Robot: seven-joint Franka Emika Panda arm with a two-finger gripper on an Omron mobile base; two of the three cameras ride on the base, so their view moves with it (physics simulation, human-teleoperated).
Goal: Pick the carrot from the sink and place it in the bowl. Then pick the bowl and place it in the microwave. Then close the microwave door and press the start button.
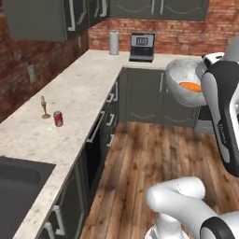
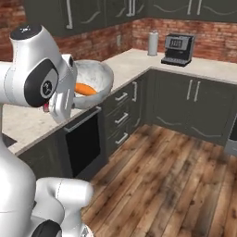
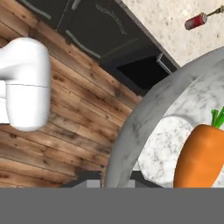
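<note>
The pale grey-white bowl (image 1: 183,80) hangs in the air over the wooden floor, held by its rim beside my white forearm. The orange carrot (image 1: 190,87) lies inside it; in the hand view the carrot (image 3: 199,155) shows its green top against the bowl's marbled wall (image 3: 131,131). My gripper (image 3: 116,177) is shut on the bowl's rim, with the dark fingertips barely showing on either side. From the right base view the bowl (image 2: 97,74) and carrot (image 2: 85,89) peek out from behind my arm. A corner of the dark sink (image 1: 18,186) sits at lower left. The microwave is out of view.
On the speckled counter (image 1: 79,93) stand a red can (image 1: 58,118) and a small brass holder (image 1: 45,108). A coffee machine (image 1: 142,46) and a silver canister (image 1: 114,43) sit in the far corner. Dark cabinets (image 2: 122,111) line the wooden floor (image 2: 166,176).
</note>
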